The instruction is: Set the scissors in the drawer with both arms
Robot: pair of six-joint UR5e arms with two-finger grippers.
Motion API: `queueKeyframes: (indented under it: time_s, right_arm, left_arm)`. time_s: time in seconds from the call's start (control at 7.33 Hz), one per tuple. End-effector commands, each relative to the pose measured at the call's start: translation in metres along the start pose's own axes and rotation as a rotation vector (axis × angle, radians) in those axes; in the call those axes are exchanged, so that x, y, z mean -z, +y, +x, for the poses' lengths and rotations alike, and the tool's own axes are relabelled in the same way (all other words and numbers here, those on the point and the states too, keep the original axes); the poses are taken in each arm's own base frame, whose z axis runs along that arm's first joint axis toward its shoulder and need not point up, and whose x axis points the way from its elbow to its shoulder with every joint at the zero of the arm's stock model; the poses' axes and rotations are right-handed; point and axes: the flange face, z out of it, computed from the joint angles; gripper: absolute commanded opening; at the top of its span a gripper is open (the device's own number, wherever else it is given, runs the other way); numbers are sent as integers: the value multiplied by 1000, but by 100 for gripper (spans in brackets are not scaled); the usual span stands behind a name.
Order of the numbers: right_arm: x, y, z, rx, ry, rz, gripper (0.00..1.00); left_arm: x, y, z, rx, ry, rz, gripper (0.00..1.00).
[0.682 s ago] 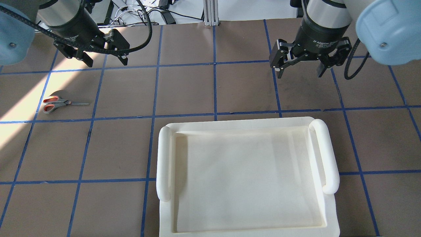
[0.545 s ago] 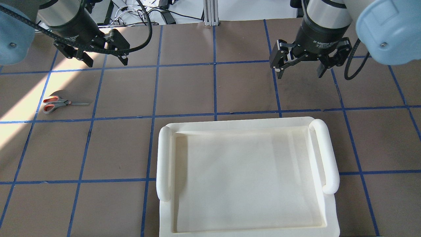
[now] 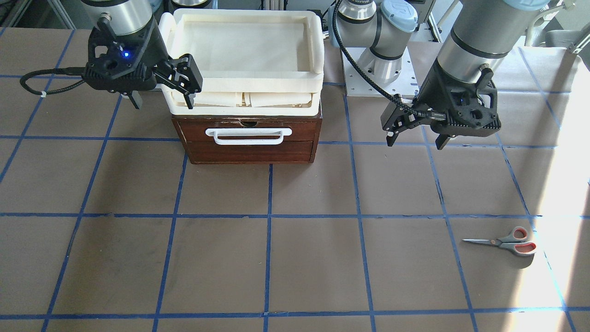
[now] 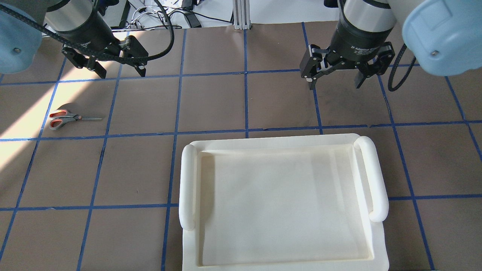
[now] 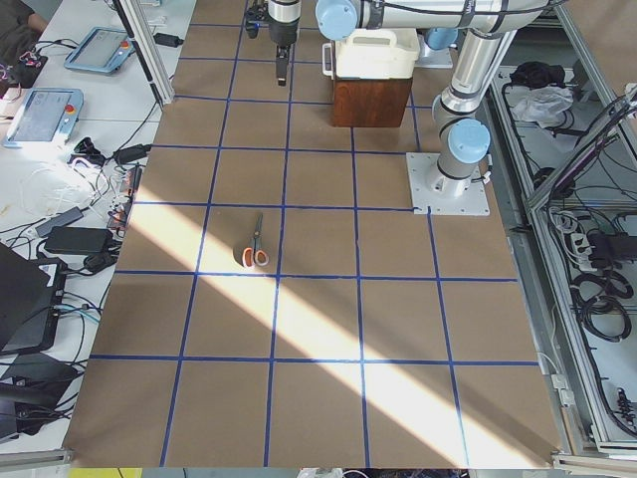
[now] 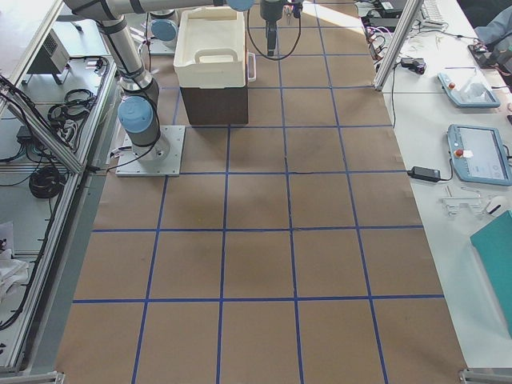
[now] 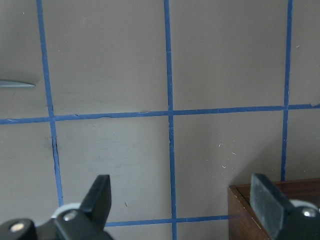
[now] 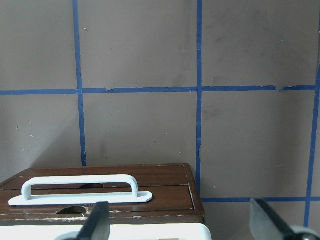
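The scissors [image 4: 66, 116], with grey handles lined orange-red, lie flat on the brown table at the left, blades pointing right. They also show in the front view [image 3: 507, 243], and the blade tip shows in the left wrist view [image 7: 17, 84]. The dark wood drawer [image 3: 249, 145] with a white bar handle [image 3: 249, 133] is shut. My left gripper [image 4: 121, 71] is open and empty, above the table beyond the scissors. My right gripper [image 4: 334, 83] is open and empty, hovering out in front of the drawer's right end [image 8: 100, 190].
A stack of cream plastic trays [image 3: 244, 87] sits on top of the drawer cabinet; the top tray's rim [image 4: 188, 188] fills the lower overhead view. Blue tape lines grid the table. A bright sun patch falls beside the scissors.
My right gripper has shifted a little left. My left gripper has barely moved. The scissors have not moved.
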Motion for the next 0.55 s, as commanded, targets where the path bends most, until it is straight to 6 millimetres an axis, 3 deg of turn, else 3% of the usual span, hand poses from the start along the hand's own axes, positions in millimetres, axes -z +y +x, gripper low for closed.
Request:
queueKeyframes:
  time_s: [0.0, 0.14, 0.41]
  right_arm:
    - [-24, -2, -73, 364, -90, 14, 100]
    - [-39, -5, -86, 430, -91, -16, 100]
    - [-78, -21, -97, 752, -129, -75, 100]
  left_arm:
    - [-8, -10, -40, -96, -1, -10, 100]
    - [-9, -12, -67, -253, -7, -14, 100]
    - [-34, -11, -121, -557, -49, -94, 100]
